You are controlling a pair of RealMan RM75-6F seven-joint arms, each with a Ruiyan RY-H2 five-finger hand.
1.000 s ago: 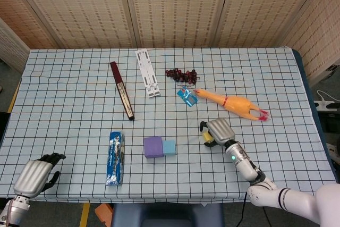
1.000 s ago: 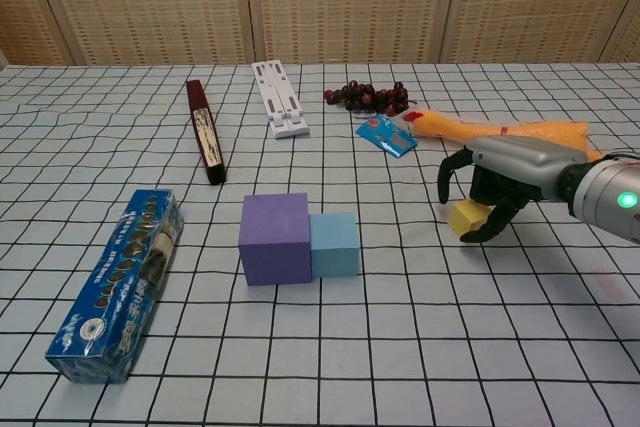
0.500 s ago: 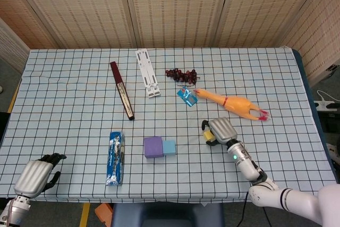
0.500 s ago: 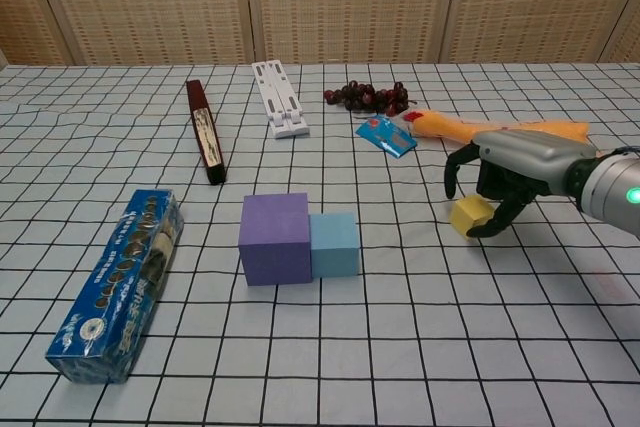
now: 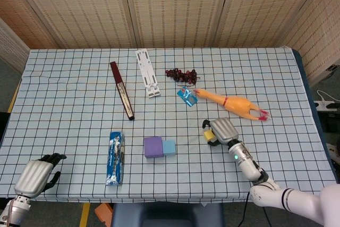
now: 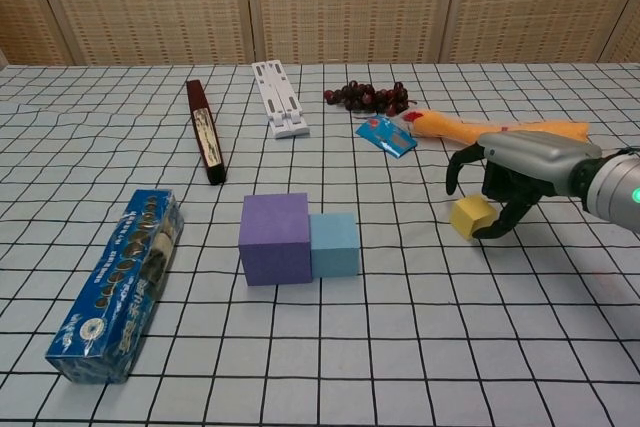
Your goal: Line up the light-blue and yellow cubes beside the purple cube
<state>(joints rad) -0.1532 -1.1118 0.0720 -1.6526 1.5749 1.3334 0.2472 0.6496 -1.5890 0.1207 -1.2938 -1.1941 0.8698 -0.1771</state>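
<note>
The purple cube (image 5: 153,146) (image 6: 274,237) stands near the table's front middle. The light-blue cube (image 5: 169,147) (image 6: 334,244) sits flush against its right side. Further right, the small yellow cube (image 5: 208,136) (image 6: 468,217) is tilted, with my right hand (image 5: 223,129) (image 6: 510,172) curled over it; the thumb is against its right side and the fingers arch above its left. My left hand (image 5: 34,176) hovers at the front-left table edge, seen only in the head view, fingers loosely apart and holding nothing.
A blue packet (image 6: 120,282) lies left of the purple cube. Behind are a dark red box (image 6: 205,130), a white stand (image 6: 279,98), grapes (image 6: 366,96), a blue card (image 6: 386,135) and a rubber chicken (image 6: 480,128) just behind my right hand.
My right hand has shifted slightly right with the yellow cube, which went from flat to tilted. The left hand and the purple and light-blue cubes have not moved.
</note>
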